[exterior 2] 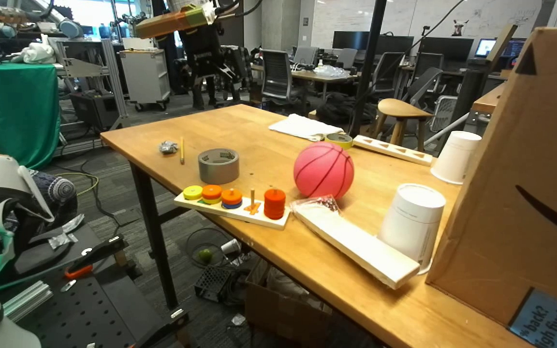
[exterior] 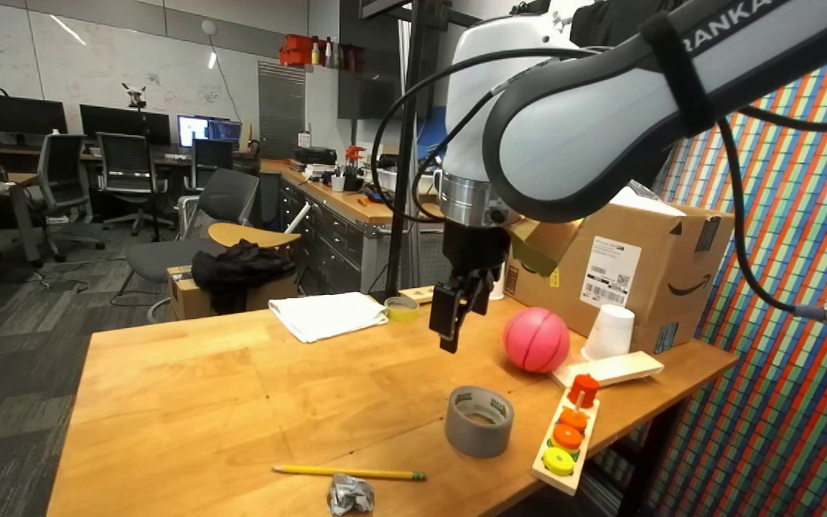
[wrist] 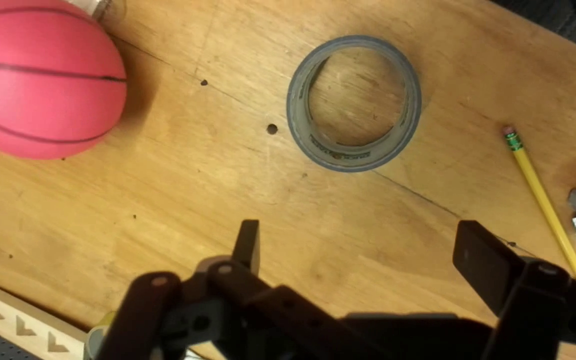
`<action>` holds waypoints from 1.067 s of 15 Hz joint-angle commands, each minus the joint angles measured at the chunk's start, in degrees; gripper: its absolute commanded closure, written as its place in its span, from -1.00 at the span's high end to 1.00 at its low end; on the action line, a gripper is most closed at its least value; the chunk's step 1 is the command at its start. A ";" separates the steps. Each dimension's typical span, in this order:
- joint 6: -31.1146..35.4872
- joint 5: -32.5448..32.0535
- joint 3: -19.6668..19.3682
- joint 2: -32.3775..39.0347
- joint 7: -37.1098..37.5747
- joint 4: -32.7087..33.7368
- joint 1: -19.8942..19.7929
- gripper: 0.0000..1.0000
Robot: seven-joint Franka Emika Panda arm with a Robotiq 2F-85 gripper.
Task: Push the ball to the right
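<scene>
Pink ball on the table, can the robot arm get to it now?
Probably yes, at least for a push: the gripper hangs open above the table, and the wrist view shows nothing standing between it and the ball. The grey tape sits aside.

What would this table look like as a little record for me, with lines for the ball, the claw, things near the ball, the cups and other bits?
ball: pink with dark lines, resting on the table
claw: open, holding nothing, above the table, apart from the ball
near the ball: grey tape roll, ring toy, wooden plank
cups: two, white, upside down, near the cardboard box
other bits: pencil beside crumpled foil; white cloth beside yellow tape roll
</scene>
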 commanded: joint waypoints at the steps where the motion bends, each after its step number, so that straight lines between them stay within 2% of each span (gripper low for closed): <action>1: -3.12 0.02 0.71 5.06 -0.59 5.22 1.03 1.00; 6: -5.87 -0.27 1.09 11.47 -1.91 12.10 2.13 1.00; 8: -4.89 0.31 0.66 12.81 -2.45 14.06 2.17 1.00; 16: -4.58 0.61 -2.41 18.07 -2.92 19.63 0.29 1.00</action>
